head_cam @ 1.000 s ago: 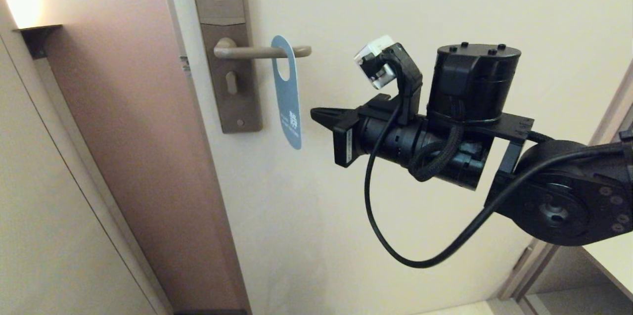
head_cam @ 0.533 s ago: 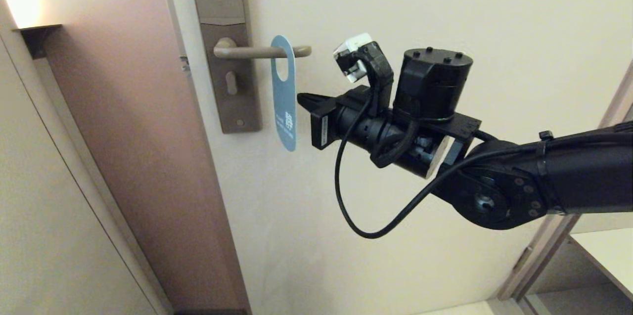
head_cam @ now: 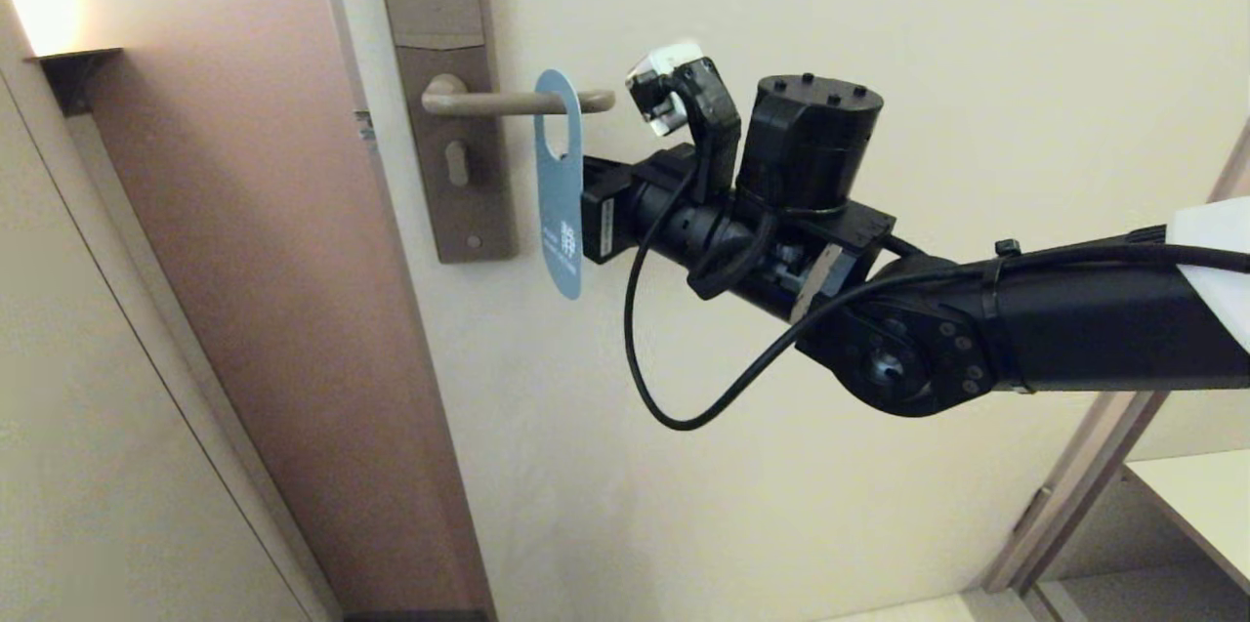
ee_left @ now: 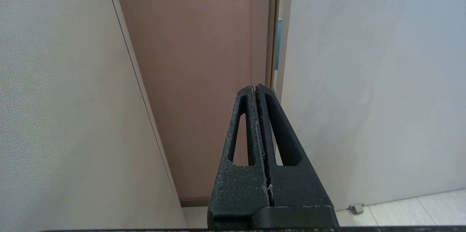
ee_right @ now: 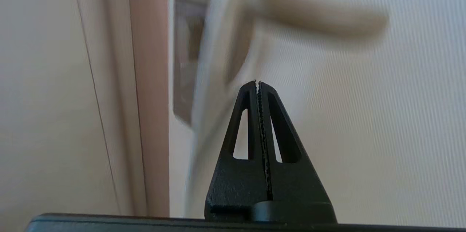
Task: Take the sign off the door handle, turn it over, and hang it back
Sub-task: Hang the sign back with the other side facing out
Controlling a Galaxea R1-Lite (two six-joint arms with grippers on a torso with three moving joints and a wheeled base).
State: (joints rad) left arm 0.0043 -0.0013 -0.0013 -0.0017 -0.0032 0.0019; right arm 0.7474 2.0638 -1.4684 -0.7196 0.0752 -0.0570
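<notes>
The sign hangs by its oval hole on the door handle, blue face with white print towards me. My right gripper reaches in from the right, level with the sign's middle, fingers shut and empty. Its tips are at the sign's right edge; whether they touch it I cannot tell. In the right wrist view the shut gripper points at the door just right of the blurred pale sign, below the handle. My left gripper is shut, empty, low by the door's edge.
The handle sits on a tall brown-grey backplate with a keyhole, on the cream door. A brown panel flanks the door on the left. A black cable loop hangs under my right wrist. A doorstop sits on the floor.
My right arm has moved left and slightly up, from well clear of the sign to right against its edge. The sign's lower end has shifted a little left. Both grippers stayed shut.
</notes>
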